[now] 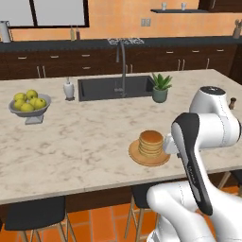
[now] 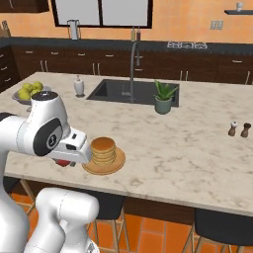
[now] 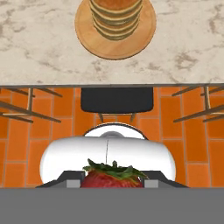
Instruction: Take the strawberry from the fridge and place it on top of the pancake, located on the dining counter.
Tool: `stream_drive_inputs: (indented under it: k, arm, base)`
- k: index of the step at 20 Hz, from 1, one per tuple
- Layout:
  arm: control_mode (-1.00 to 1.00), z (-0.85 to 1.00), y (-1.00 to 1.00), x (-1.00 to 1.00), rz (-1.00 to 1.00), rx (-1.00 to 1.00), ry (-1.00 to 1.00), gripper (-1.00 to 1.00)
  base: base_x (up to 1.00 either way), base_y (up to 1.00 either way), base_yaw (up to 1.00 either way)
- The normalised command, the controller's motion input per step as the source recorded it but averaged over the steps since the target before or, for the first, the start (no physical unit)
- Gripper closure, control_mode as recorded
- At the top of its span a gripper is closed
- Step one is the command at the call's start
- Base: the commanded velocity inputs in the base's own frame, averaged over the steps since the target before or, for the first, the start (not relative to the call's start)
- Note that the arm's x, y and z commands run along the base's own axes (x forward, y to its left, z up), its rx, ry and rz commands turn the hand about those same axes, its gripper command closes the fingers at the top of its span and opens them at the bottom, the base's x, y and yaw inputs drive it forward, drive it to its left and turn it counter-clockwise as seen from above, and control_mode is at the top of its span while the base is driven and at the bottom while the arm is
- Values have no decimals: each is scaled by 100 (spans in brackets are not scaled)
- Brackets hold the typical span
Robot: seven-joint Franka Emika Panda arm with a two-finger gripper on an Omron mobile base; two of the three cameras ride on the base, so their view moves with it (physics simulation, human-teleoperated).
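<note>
One strawberry (image 3: 113,176) sits clamped in the gripper (image 3: 113,183), its red body and green leafy cap showing between the two dark finger tips at the bottom of the hand view. In the right base view the red fruit (image 2: 63,162) peeks out under the hand, which hangs just off the near edge of the dining counter (image 2: 188,148), over the orange tile floor (image 3: 183,135) and a dark stool (image 3: 116,99). Ahead of the hand, past the counter's edge, the pancake (image 3: 115,17) stands as a short golden stack on a round wooden plate (image 3: 87,39); from the left base view the stack (image 1: 151,142) lies just beside the hand. Farther beyond the hand are the sink (image 1: 113,87), a potted plant (image 1: 160,87) and a bowl of yellow-green fruit (image 1: 29,102).
</note>
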Motion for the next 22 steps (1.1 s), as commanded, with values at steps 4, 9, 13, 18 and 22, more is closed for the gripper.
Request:
stream_drive_inputs:
  k: [4, 9, 13, 18, 22]
  arm:
    - [-100, 10, 0, 67, -1, 0, 0, 100]
    - [-100, 41, 1, 97, 0, -1, 0, 100]
    - [-100, 7, 1, 97, -13, -1, 0, 100]
    - [-100, -39, -8, 100, -14, 0, 0, 100]
    - [-100, -64, -1, 97, -1, 0, -10, 100]
  base:
    - [19, 1, 0]
    - [0, 0, 0]
    - [0, 0, 0]
    - [0, 0, 0]
    - [0, 0, 0]
